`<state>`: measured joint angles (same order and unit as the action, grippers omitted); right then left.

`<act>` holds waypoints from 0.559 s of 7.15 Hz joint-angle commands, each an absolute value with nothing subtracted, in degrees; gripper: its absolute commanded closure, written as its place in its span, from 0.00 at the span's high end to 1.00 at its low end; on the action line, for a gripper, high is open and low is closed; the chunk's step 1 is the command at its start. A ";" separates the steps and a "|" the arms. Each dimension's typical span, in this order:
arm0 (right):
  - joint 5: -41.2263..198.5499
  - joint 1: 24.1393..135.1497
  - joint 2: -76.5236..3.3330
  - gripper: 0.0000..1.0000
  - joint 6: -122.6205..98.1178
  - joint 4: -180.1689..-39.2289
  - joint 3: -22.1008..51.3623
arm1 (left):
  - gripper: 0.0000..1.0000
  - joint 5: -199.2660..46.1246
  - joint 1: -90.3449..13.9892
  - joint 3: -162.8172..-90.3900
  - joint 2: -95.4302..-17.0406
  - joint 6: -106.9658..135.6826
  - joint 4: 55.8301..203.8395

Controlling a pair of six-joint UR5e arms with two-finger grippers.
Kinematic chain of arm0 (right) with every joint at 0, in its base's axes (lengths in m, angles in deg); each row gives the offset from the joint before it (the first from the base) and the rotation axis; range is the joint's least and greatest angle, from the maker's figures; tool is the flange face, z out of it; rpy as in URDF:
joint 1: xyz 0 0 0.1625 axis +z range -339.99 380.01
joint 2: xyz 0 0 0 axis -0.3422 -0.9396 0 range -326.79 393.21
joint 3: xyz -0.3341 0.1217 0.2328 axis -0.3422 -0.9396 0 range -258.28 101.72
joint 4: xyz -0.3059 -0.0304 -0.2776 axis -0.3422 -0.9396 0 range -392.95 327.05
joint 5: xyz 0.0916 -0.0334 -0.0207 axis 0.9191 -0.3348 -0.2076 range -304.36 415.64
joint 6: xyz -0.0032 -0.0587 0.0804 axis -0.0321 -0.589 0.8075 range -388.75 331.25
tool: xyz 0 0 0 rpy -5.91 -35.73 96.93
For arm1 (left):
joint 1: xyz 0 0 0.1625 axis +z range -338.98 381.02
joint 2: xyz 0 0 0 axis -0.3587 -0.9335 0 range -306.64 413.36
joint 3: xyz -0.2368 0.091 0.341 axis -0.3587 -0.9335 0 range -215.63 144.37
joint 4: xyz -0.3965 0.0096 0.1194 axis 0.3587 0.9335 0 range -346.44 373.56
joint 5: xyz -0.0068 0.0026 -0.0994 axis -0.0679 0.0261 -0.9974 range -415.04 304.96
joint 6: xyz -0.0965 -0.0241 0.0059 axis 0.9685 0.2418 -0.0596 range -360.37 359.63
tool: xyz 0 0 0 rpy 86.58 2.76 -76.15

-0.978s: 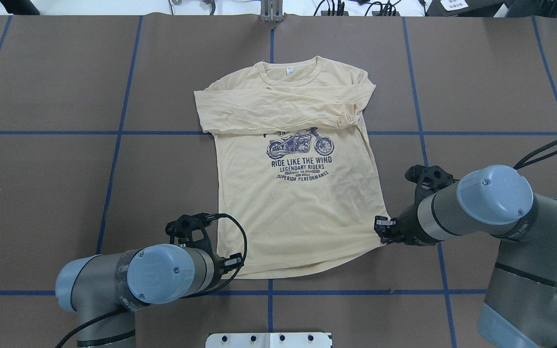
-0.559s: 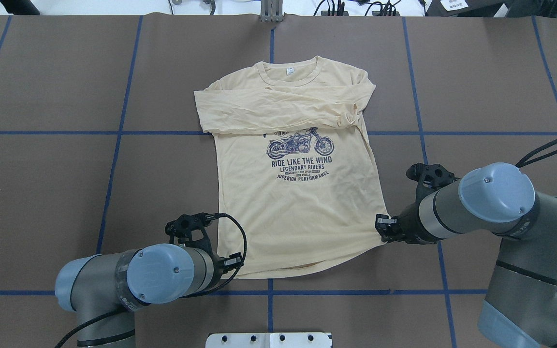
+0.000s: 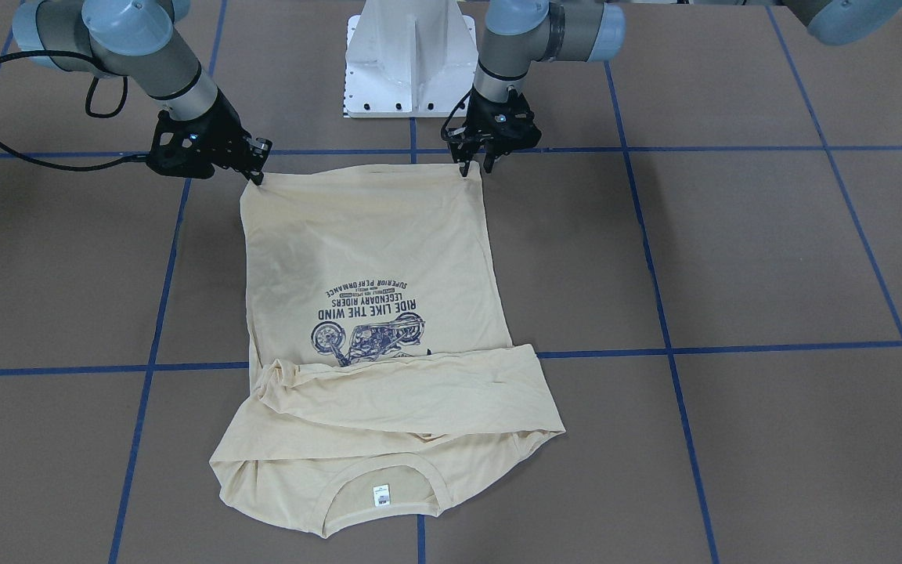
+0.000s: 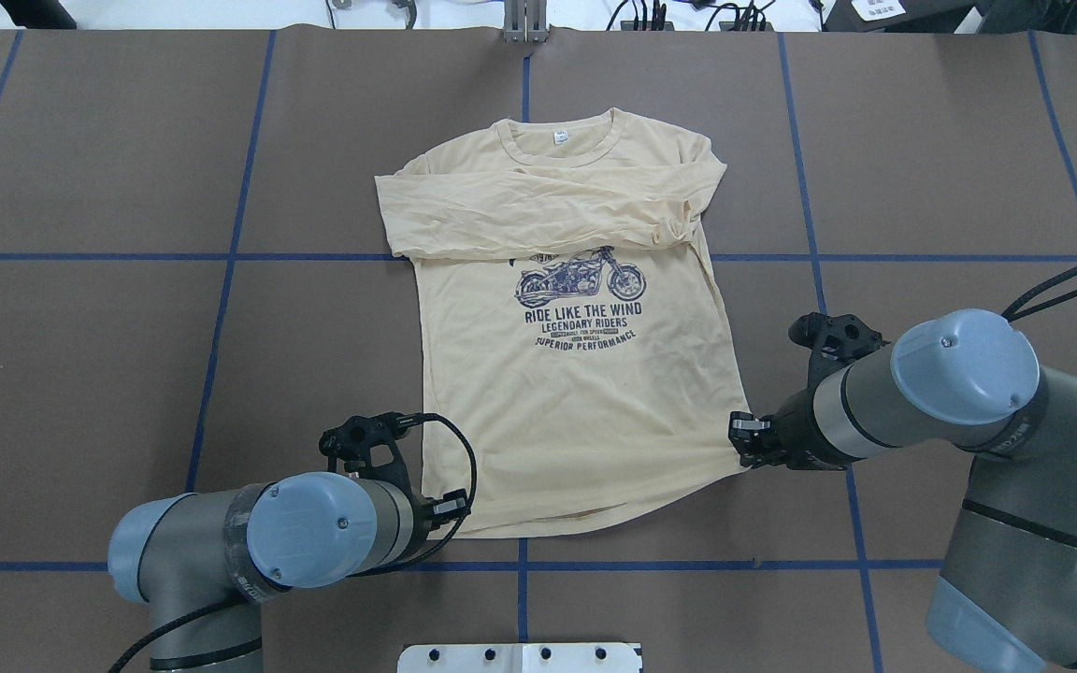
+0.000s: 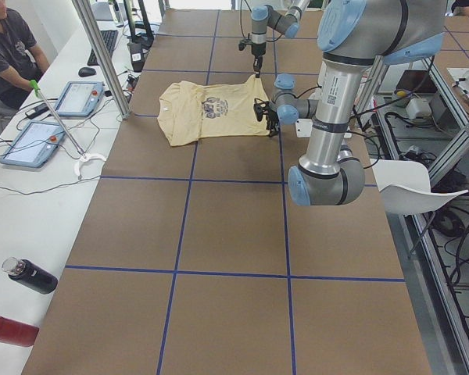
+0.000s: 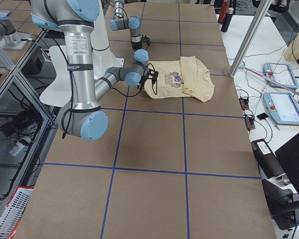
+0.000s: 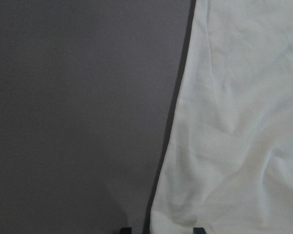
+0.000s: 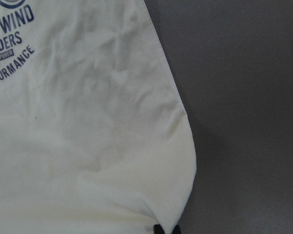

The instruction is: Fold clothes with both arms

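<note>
1. Since the T-shirt (image 3: 365,235), flat mid-frame in the front-facing view, is light and limp, grip its two upper hem corners.
2. Left gripper (image 3: 474,166) straddles the right corner, jaws apart.
3. Right gripper (image 3: 260,177) looks pinched on the left corner.

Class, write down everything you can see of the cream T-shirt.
The T-shirt is cream knit, lying flat and print-up on the brown table, both long sleeves folded across the chest. Navy motorcycle print, white neck tag, collar away from the robot. The right gripper pinches one hem corner; the left gripper straddles the other.
</note>
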<state>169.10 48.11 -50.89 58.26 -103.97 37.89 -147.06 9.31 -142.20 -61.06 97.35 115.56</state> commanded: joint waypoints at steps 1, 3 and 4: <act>169.11 48.23 -50.90 0.00 58.26 -103.97 37.92 | 0.49 -147.15 9.33 -142.16 -61.16 97.36 115.60; 169.11 48.23 -50.81 0.00 58.26 -103.97 38.00 | 0.42 -147.15 9.50 -142.16 -61.16 97.36 115.60; 169.11 48.23 -50.81 0.00 58.26 -103.97 38.00 | 0.42 -147.15 9.50 -142.16 -61.16 97.36 115.60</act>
